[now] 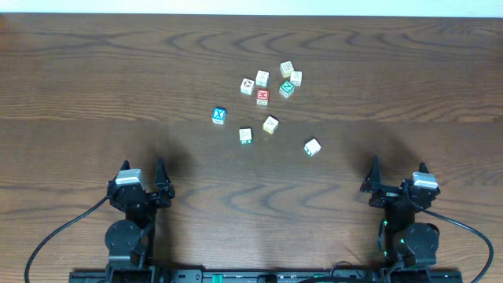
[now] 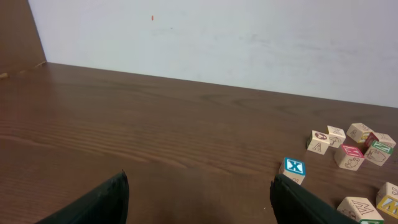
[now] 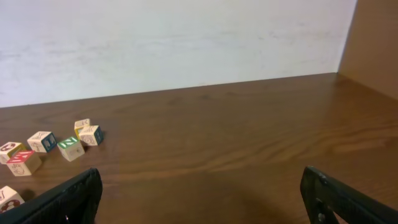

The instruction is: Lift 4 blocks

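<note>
**Both hands spread wide at the near edge, four blocks loose on the bench**

The left arm (image 1: 126, 234) sits folded low at the near-left edge of the bench (image 1: 78, 79). Its left hand (image 1: 143, 170) points toward the far side, the two fingers standing wide apart with nothing between them. The right arm (image 1: 414, 236) mirrors it at the near-right edge, and the right hand (image 1: 399, 168) is likewise fully spread and empty. Both hands are well apart from every block.

The blue X block (image 1: 219, 115) lies mid-bench, ahead and to the right of the left hand. The teal-marked cream block (image 1: 245, 136) and the yellow-marked cream block (image 1: 270, 124) lie near it on its right. The third cream block (image 1: 312, 146) sits apart from them, nearest the right hand. Farther back, a cluster of six cubes (image 1: 262, 78) includes the red-faced cube (image 1: 262, 97) and the green diamond cube (image 1: 287, 89).

In the left wrist view only the dark fingers (image 2: 99, 202) show along the bottom. The blue X block stands just above the right-hand one, while the teal-marked and yellow-marked blocks are cut off by the lower right corner. In the right wrist view one cream cube (image 3: 7, 198) is cut by the left edge beside a finger, and which cube it is cannot be told. From overhead, the marks on the cream faces are too small to read.
</note>
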Robot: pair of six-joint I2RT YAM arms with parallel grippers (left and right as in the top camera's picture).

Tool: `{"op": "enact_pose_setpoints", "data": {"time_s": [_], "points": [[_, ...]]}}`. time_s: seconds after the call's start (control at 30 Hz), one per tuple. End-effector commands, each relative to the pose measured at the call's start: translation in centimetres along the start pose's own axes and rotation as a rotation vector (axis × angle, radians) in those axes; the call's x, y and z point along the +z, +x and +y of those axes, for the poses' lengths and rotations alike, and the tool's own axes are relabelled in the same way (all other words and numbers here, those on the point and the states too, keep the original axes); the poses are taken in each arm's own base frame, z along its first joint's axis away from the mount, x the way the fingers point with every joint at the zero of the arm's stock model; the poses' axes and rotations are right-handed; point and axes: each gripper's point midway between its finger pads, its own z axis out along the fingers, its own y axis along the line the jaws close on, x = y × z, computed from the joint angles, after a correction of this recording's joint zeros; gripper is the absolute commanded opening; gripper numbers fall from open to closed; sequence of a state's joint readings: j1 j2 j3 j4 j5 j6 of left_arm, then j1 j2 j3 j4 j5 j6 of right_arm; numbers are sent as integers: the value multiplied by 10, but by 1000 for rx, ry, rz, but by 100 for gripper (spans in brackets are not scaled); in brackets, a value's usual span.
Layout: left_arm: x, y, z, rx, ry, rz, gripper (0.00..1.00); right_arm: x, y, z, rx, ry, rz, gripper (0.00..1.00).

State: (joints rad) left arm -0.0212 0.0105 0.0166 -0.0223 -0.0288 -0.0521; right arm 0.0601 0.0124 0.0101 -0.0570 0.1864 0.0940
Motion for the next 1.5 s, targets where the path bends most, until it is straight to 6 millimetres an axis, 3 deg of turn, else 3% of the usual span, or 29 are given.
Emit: {"op": "enact_pose_setpoints", "data": {"time_s": [0.0,0.47,0.67,1.17,1.47], "points": [[0,16,5,2,-24,54,73,0,1,-1,-13,-1,0,99],[0,16,5,3,-24,54,73,0,1,-1,-13,-1,0,99],[0,16,5,3,-24,54,73,-2,-5,-28,-132,163,-18,99],[0,16,5,2,-24,54,73,-2,-4,-24,-131,140,-17,99],[0,16,5,3,-24,54,73,0,0,-3,-131,16,-5,99]]}}
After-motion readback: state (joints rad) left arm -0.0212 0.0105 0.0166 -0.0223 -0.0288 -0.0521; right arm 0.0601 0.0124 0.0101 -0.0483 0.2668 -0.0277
